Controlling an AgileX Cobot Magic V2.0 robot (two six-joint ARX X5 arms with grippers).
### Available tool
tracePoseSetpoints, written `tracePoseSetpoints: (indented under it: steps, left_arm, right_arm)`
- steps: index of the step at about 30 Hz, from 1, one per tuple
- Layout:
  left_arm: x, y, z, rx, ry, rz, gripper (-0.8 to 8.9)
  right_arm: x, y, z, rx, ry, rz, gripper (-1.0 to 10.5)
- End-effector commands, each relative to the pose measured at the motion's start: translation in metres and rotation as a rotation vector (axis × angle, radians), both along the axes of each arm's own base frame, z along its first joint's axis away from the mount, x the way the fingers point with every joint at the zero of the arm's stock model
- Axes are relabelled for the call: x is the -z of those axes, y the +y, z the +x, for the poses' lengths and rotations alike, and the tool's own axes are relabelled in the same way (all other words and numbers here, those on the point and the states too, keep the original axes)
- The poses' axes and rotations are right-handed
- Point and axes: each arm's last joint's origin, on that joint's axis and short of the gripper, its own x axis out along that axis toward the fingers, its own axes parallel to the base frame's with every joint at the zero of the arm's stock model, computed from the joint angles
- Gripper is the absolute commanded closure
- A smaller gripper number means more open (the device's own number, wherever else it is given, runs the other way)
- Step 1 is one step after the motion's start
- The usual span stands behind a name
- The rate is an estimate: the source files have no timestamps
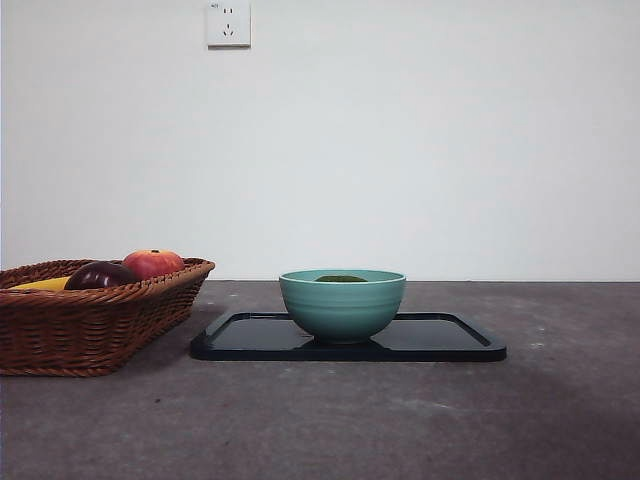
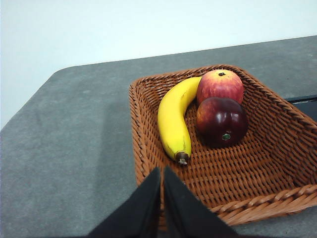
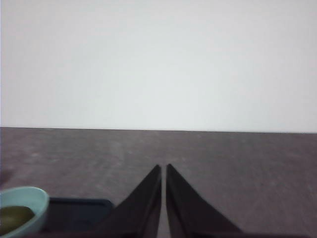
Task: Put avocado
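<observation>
The avocado (image 1: 341, 279) already lies in the bowl (image 1: 342, 308), so placing looks done. Both the left gripper (image 2: 162, 174) and the right gripper (image 3: 163, 171) are pressed together, empty; next they need only wait

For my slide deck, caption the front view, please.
Avocado in teal bowl on black tray, beside fruit basket.

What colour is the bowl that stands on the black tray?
The bowl is teal green, with faint ridges around it. The front view shows it best.

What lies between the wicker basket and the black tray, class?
Only bare grey table: the front view shows the basket and the tray apart, with nothing in the gap.
</observation>
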Motion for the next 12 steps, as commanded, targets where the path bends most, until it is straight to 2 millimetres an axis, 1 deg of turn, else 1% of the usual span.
tracePoseSetpoints:
  steps: [1,4,7,12]
  left_arm:
    - [0.008,0.0,0.001,0.0,0.028,-0.006,8.02]
    - [0.008,0.0,0.001,0.0,0.028,-0.006,8.02]
    - [0.008,0.0,0.001,0.0,0.028,-0.006,8.02]
    - [0.008,0.0,0.001,0.0,0.028,-0.006,8.02]
  right_arm:
    - [0.017,-0.001,0.002,0.026,0.0,0.001,9.4]
    - [0.033,-0.001,0.004,0.025,0.018,0.003,9.4]
    - [0.045,-0.001,0.005,0.025,0.035,0.004,9.4]
    - [0.06,-0.001,0.007,0.025,0.085,0.01,9.4]
